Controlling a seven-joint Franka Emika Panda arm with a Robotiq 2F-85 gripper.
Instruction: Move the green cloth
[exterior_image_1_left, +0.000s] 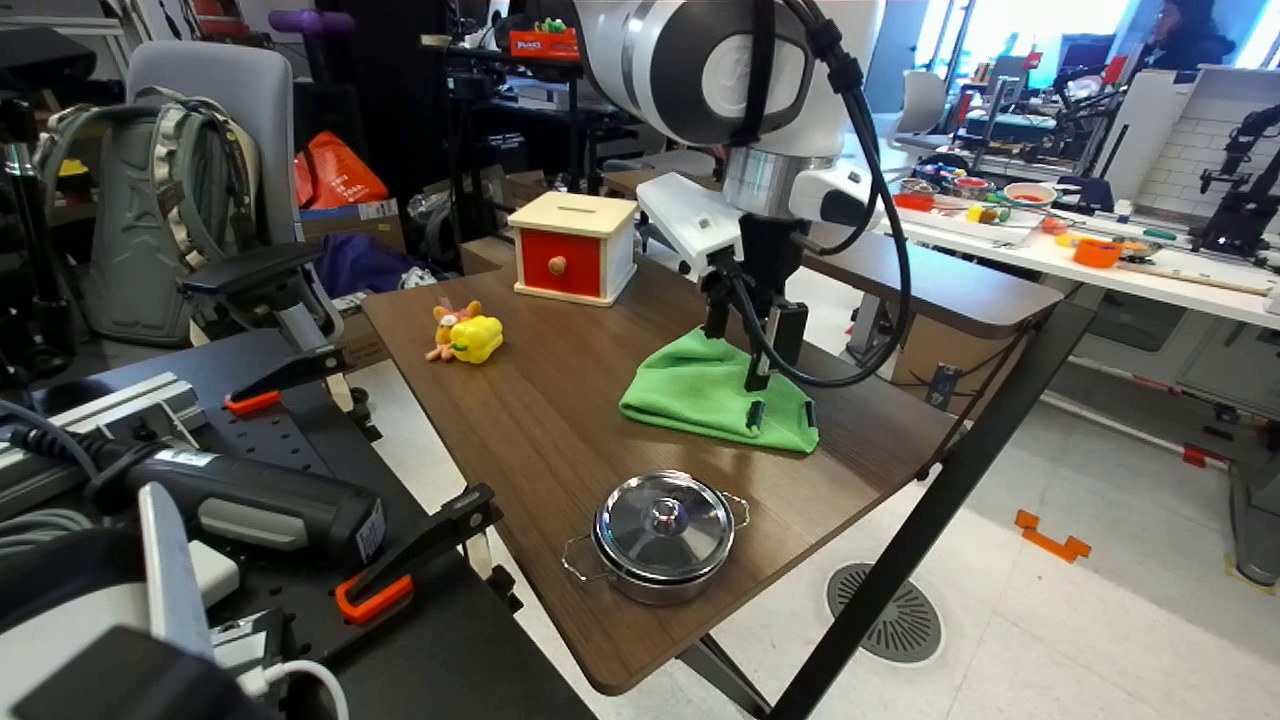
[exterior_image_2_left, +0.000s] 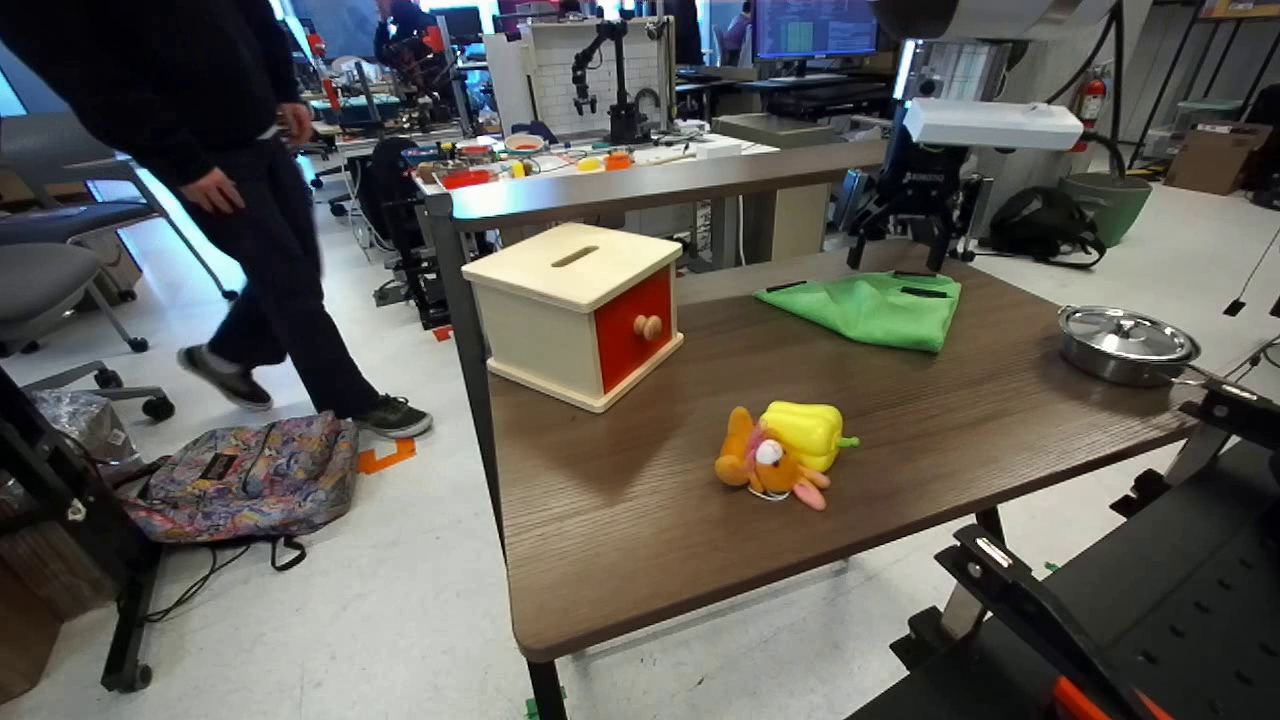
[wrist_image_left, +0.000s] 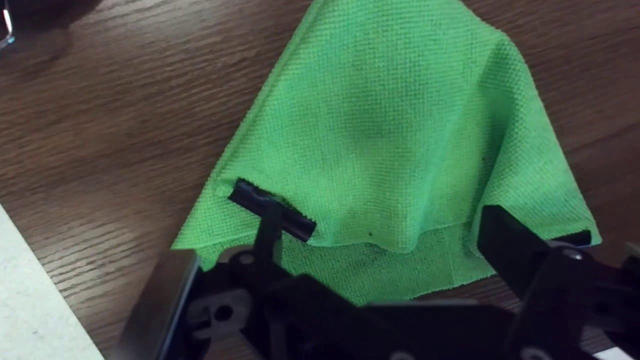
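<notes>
The green cloth (exterior_image_1_left: 685, 390) lies folded and a little rumpled on the brown wooden table, with dark strips at its edge. It also shows in an exterior view (exterior_image_2_left: 870, 310) and fills much of the wrist view (wrist_image_left: 380, 115). My gripper (exterior_image_1_left: 737, 352) points down over the dark-strip end of the cloth. In an exterior view its fingers (exterior_image_2_left: 896, 263) are apart, with nothing between them. In the wrist view the open fingers (wrist_image_left: 384, 217) stand wide apart over the cloth's near edge. Whether a fingertip touches the cloth, I cannot tell.
A wooden box (exterior_image_1_left: 565, 262) with a red drawer stands at one table end. A yellow toy pepper (exterior_image_2_left: 805, 430) and an orange plush toy (exterior_image_2_left: 768, 465) lie together near an edge. A lidded metal pot (exterior_image_1_left: 665, 540) stands at the opposite end. A person (exterior_image_2_left: 280, 240) is beyond the table.
</notes>
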